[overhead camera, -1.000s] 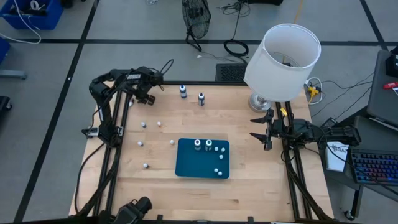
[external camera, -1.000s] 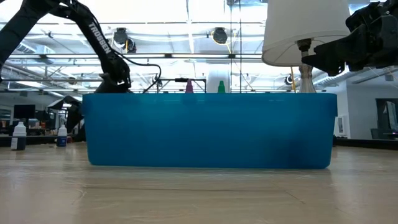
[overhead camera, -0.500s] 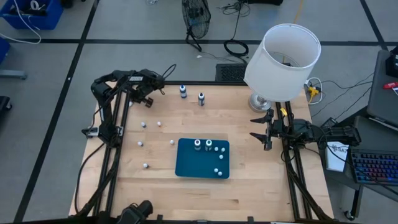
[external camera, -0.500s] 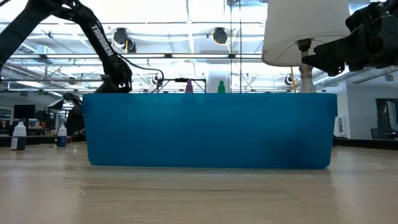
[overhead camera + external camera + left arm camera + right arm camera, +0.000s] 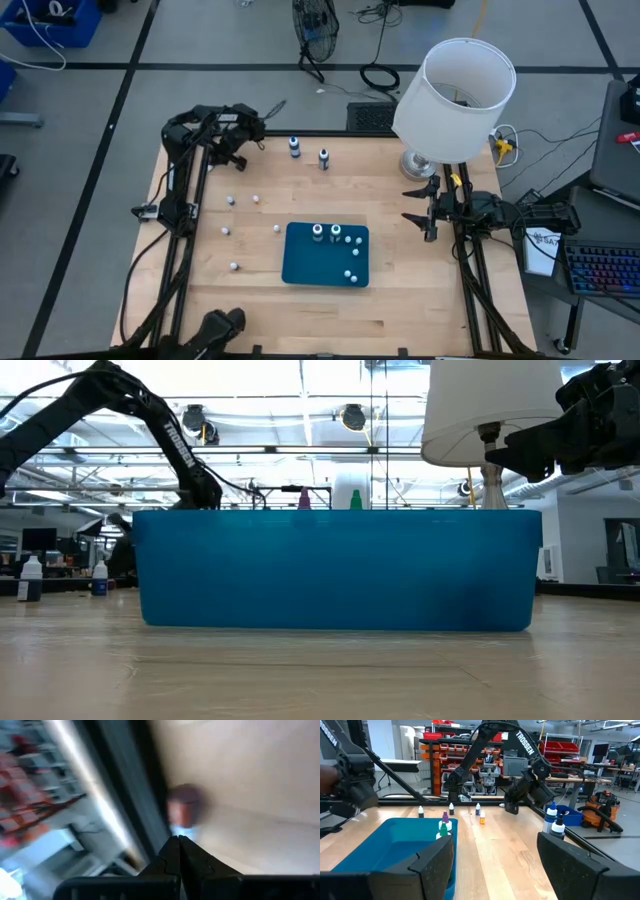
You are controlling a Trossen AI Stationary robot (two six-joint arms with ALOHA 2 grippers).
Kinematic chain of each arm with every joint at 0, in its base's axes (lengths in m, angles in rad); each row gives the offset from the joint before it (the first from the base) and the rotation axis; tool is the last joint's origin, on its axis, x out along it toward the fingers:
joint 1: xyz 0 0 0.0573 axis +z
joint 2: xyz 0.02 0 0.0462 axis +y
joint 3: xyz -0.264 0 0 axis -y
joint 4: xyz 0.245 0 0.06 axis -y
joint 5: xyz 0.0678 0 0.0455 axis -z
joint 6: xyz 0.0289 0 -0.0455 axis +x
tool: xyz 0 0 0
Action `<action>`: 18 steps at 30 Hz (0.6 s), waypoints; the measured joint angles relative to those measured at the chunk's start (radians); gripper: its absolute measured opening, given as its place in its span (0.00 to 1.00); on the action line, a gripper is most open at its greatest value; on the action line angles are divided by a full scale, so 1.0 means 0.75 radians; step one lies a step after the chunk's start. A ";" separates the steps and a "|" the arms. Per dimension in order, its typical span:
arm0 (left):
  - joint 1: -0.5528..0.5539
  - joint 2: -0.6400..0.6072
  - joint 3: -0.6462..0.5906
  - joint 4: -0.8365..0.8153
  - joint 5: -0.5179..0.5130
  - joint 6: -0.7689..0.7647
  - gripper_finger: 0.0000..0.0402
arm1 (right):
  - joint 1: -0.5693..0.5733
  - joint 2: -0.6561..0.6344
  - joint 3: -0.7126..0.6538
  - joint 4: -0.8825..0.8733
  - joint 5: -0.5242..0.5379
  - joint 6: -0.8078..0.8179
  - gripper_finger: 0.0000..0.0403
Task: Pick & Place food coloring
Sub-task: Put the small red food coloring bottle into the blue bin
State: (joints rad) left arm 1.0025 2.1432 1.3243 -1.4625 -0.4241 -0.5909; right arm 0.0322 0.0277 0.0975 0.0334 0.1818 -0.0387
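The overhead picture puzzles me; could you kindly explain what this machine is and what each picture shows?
These are two robot arms at a wooden table. One picture looks straight down, one looks level across the tabletop, and two come from cameras on the arms' wrists. The left hand, near the far left corner, is shut on nothing; the right hand, at the right edge, is open and empty. A blue tray sits mid-table with tiny white-capped bottles inside; more stand loose on the wood left of it and behind it. A lamp stands at the far right corner.
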 joint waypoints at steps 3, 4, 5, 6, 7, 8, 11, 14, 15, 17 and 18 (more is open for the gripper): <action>0.036 0.002 0.031 0.078 0.065 0.041 0.00 | 0.000 -0.001 0.000 -0.001 0.000 0.000 0.68; 0.045 0.001 0.036 0.075 0.068 0.041 0.00 | 0.000 -0.001 0.000 0.000 0.000 0.000 0.68; 0.052 0.001 0.040 0.076 0.075 0.038 0.00 | 0.000 -0.001 0.000 0.000 0.000 0.000 0.67; 0.055 0.001 0.041 0.086 0.077 0.037 0.00 | 0.000 -0.001 0.000 -0.001 0.000 0.000 0.67; 0.056 0.001 0.042 0.100 0.081 0.038 0.00 | 0.000 -0.001 0.000 0.000 0.000 0.000 0.67; 0.055 0.001 0.042 0.106 0.090 0.046 0.00 | 0.000 -0.001 0.000 0.000 0.000 0.000 0.67; 0.054 -0.006 0.039 0.193 0.224 0.158 0.00 | 0.000 -0.001 0.000 0.000 0.000 0.000 0.67; 0.059 -0.026 0.031 0.271 0.321 0.240 0.00 | 0.000 0.000 0.000 0.000 0.000 0.000 0.68; 0.056 -0.026 0.030 0.278 0.314 0.256 0.00 | 0.000 -0.001 0.000 0.000 0.000 0.000 0.68; 0.053 -0.024 0.037 0.278 0.282 0.263 0.00 | 0.000 0.000 0.000 0.000 0.000 0.000 0.68; 0.052 -0.026 0.044 0.282 0.218 0.250 0.00 | 0.000 -0.001 0.000 0.000 -0.001 0.000 0.68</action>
State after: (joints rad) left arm 1.0415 2.1235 1.3575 -1.2509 -0.2602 -0.4035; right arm 0.0326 0.0273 0.0975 0.0334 0.1814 -0.0387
